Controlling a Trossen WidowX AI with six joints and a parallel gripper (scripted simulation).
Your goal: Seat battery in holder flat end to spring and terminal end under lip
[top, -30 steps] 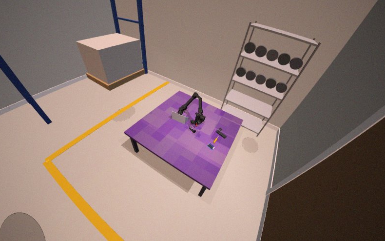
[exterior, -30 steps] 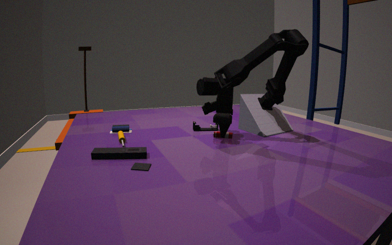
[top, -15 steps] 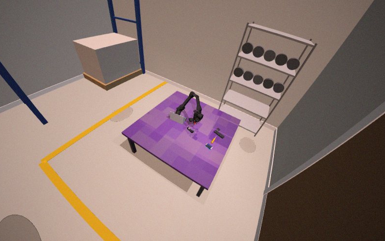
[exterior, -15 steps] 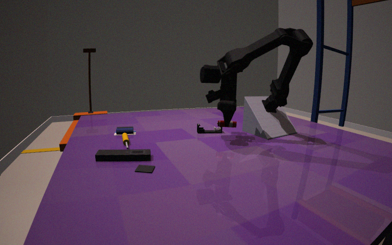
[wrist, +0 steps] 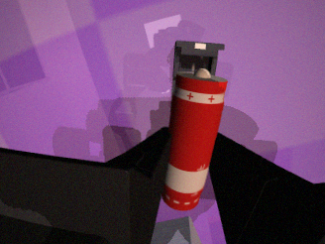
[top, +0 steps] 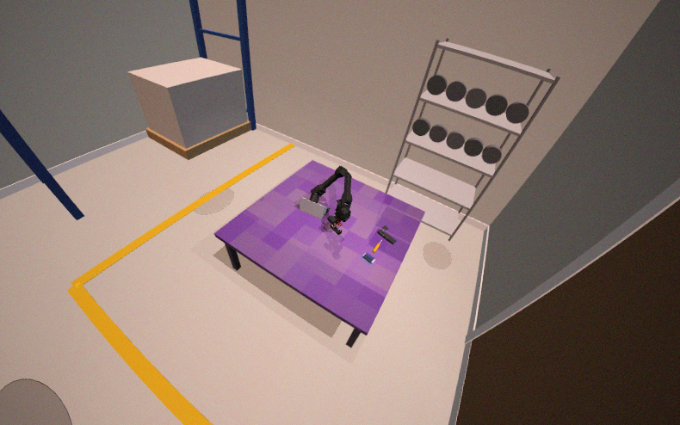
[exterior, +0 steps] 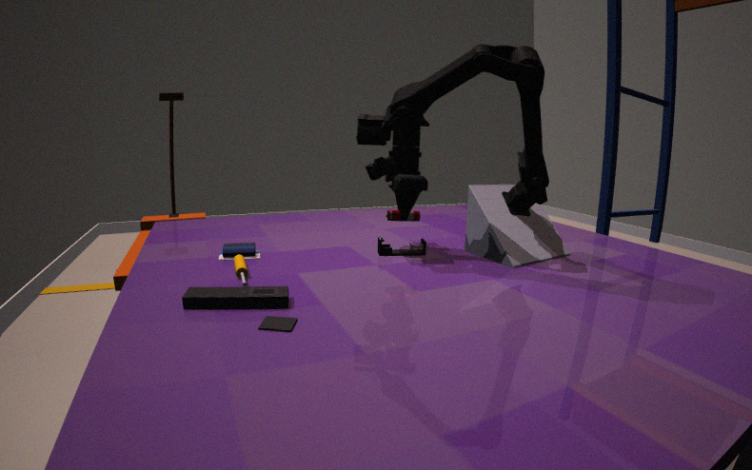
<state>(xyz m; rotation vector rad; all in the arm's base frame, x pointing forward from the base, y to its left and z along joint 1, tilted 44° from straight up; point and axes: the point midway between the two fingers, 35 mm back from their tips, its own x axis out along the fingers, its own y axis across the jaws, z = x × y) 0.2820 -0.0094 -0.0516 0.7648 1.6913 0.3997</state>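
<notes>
The red battery [top: 338,224] [exterior: 392,215] [wrist: 194,154] has white bands and is held off the table, roughly level in the exterior view. My gripper [exterior: 405,215] [wrist: 189,137] is shut on its middle. In the wrist view its terminal end points up the picture and its flat end down, with a slight lean. The black holder [top: 336,230] [exterior: 402,252] [wrist: 185,48] stands on the table below, with a gap between it and the battery. In the wrist view one end wall with a pale patch shows beyond the terminal; the battery hides most of the rest, and the spring cannot be made out.
A grey slanted block [top: 312,206] [exterior: 492,225] stands beside the arm's base. Away from the holder lie a blue cylinder [exterior: 239,249] on a white card, a yellow screwdriver [top: 376,246] [exterior: 241,266], a black bar [top: 386,236] [exterior: 235,298] and a thin dark plate [exterior: 278,323].
</notes>
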